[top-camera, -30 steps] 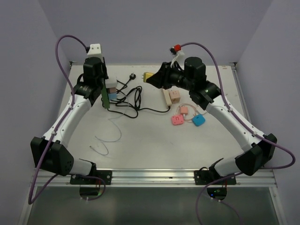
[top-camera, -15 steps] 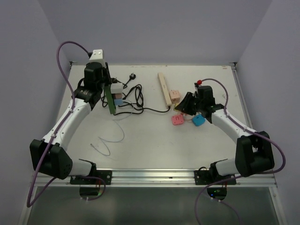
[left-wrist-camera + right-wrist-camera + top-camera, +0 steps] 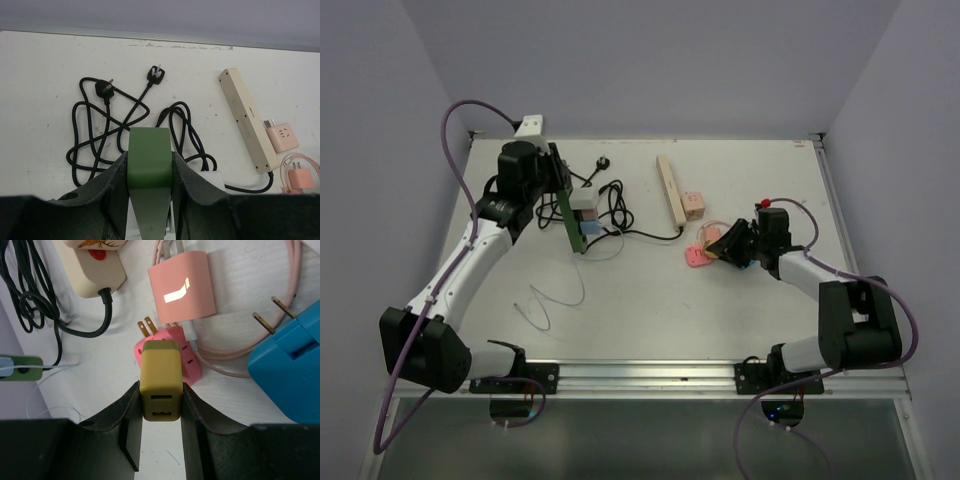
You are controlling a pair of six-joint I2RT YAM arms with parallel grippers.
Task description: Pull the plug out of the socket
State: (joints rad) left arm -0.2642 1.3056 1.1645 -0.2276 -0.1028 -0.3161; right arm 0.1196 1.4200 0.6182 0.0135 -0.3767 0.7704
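Left gripper (image 3: 149,167) is clamped on the green power strip (image 3: 567,205), one finger on each long side. The strip is turned on edge at the back-left of the table (image 3: 650,310), over the tangle of black cord (image 3: 612,208). A white block (image 3: 583,199) and a blue block (image 3: 590,226) sit plugged into its face (the outlets themselves aren't visible from any view). Right gripper (image 3: 160,390) is pinching the yellow plug (image 3: 160,377), USB ports facing the wrist camera. It's over on the right side, well apart from the green strip. The plug hangs directly over a pink adapter (image 3: 190,362) with bare prongs; can't tell if they touch. There's a pink charger (image 3: 182,287) with a looped cable just beyond and a blue adapter (image 3: 295,365) beside it. Beige strip (image 3: 670,188) lies flat between the two arms.
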